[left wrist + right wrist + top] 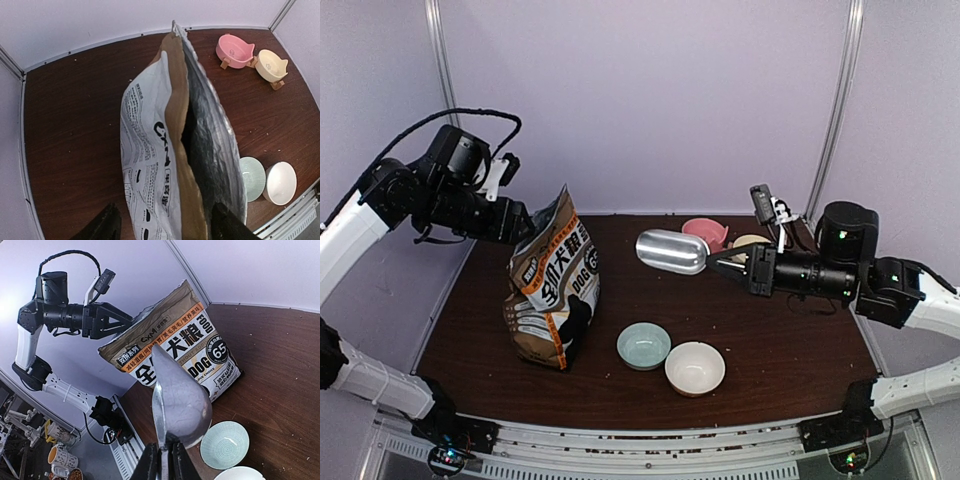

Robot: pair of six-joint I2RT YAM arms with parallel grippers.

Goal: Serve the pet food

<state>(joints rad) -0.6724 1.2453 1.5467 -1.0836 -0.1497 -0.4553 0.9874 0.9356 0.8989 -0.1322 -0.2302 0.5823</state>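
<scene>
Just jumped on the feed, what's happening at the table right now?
The left claw is spread open around the top of the standing dog-food bag, whose mouth gapes. The right claw is shut on the handle of a metal scoop, held in the air between the bag and the pink bowl and yellow bowl. The teal bowl and white bowl near the front look empty; nothing is served yet.

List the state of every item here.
Dog-food bag: upright, top open.
Scoop: held aloft, contents not visible.
Left gripper: jaws open, astride the bag's top.
Right gripper: jaws shut on scoop.
Green bowl: empty.
White bowl: empty.
Pink bowl: empty.
Cream bowl: empty.
</scene>
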